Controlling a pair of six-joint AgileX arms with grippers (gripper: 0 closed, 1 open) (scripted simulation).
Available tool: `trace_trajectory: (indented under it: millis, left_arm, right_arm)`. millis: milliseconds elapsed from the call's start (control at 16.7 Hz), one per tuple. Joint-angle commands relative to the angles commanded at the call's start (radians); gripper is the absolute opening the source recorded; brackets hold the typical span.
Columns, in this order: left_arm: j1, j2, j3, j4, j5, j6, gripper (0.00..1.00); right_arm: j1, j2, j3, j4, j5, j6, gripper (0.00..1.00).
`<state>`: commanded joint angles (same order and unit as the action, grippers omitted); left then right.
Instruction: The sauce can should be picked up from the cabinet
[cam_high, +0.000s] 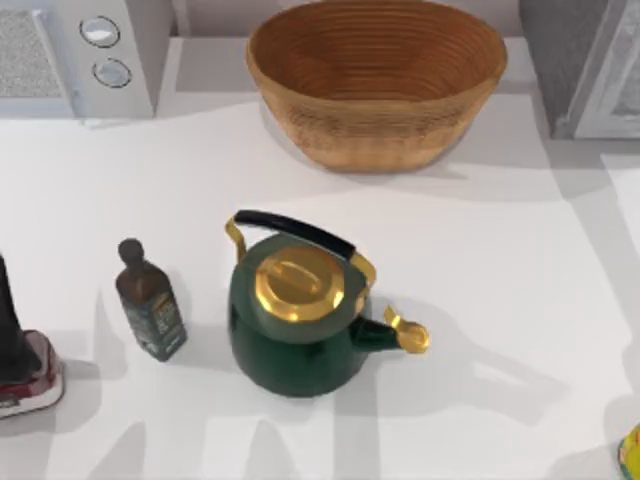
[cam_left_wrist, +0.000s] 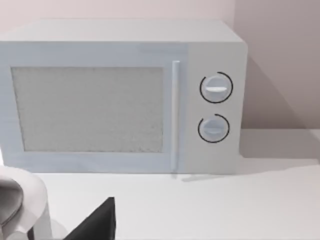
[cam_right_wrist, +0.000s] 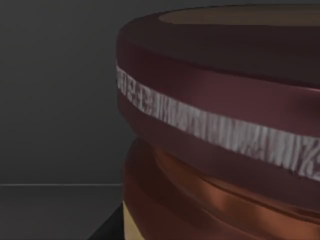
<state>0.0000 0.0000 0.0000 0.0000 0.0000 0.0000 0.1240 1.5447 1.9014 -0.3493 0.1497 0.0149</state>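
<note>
The sauce can (cam_right_wrist: 220, 125) is very close in the right wrist view. It has a dark red band under the rim, a pale strip around it and a tan-brown body below. Dark grey walls surround it. The cabinet (cam_high: 560, 60) stands at the table's back right corner, grey-sided with a white framed door (cam_high: 618, 80). My left arm (cam_high: 12, 330) is parked at the table's left edge, level with the oil bottle, and its wrist view faces the microwave.
A green kettle (cam_high: 295, 325) with a gold lid stands mid-table, with a dark oil bottle (cam_high: 150, 300) to its left. A woven basket (cam_high: 375, 80) sits at the back centre. The white microwave (cam_high: 80, 55) (cam_left_wrist: 120, 100) is at the back left. A yellow object (cam_high: 631, 452) is at the front right edge.
</note>
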Motion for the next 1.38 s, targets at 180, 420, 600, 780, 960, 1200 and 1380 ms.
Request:
trace_trajectory:
  millis: [180, 420, 600, 780, 960, 1200, 1380]
  left_arm:
    - [0.0, 0.0, 0.0, 0.0, 0.0, 0.0, 1.0]
    - [0.0, 0.0, 0.0, 0.0, 0.0, 0.0, 1.0]
    - [0.0, 0.0, 0.0, 0.0, 0.0, 0.0, 1.0]
    - [0.0, 0.0, 0.0, 0.0, 0.0, 0.0, 1.0]
    - [0.0, 0.0, 0.0, 0.0, 0.0, 0.0, 1.0]
    - [0.0, 0.0, 0.0, 0.0, 0.0, 0.0, 1.0]
    - [0.0, 0.0, 0.0, 0.0, 0.0, 0.0, 1.0]
  right_arm:
    - [0.0, 0.0, 0.0, 0.0, 0.0, 0.0, 0.0]
    - [0.01, -0.007, 0.0, -0.015, 0.002, 0.001, 0.0]
    - [0.046, -0.059, 0.015, -0.101, 0.034, -0.002, 0.0]
    - [0.079, -0.129, 0.044, -0.19, 0.082, -0.003, 0.0]
    - [0.126, -0.211, 0.071, -0.294, 0.126, -0.002, 0.0]
    - [0.189, -0.316, 0.102, -0.426, 0.179, -0.001, 0.0]
    - [0.205, -0.349, 0.112, -0.464, 0.198, -0.001, 0.0]
